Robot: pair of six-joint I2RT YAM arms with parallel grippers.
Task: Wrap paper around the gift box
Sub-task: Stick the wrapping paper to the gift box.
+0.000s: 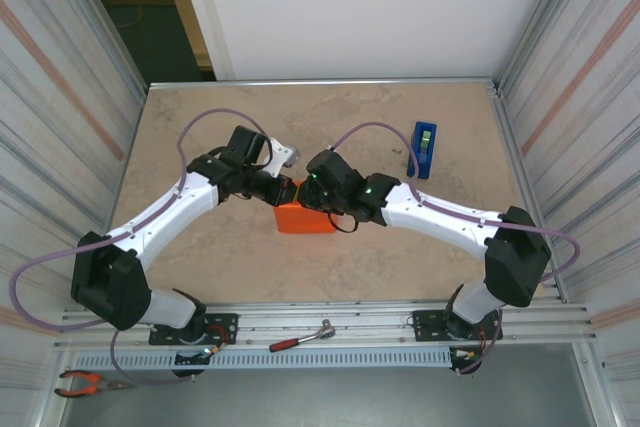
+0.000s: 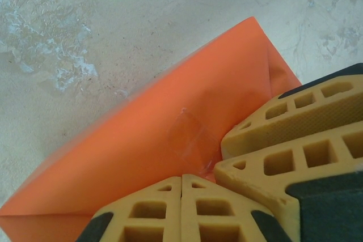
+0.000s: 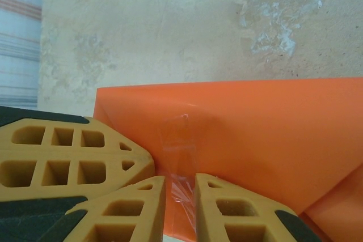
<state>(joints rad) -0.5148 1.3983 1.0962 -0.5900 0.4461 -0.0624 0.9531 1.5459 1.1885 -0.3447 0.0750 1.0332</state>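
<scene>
The paper [image 1: 305,219] is an orange box-sized parcel lying mid-table; the gift box is hidden inside it. A strip of clear tape [image 3: 181,140] runs over a fold on the paper [image 3: 272,134]. My left gripper [image 2: 181,181] is shut, its tips pressed on the paper [image 2: 130,145] just below the tape [image 2: 190,134]. My right gripper [image 3: 180,190] stands slightly open, with the crumpled end of the tape in the gap between its fingers. Both grippers, left [image 1: 285,192] and right [image 1: 312,195], meet at the parcel's far edge, nearly touching each other.
A blue tape dispenser [image 1: 425,149] stands at the back right of the table. A red-handled tool [image 1: 300,339] lies on the front rail, and pliers [image 1: 85,382] lie at the bottom left. Striped curtains close in both sides.
</scene>
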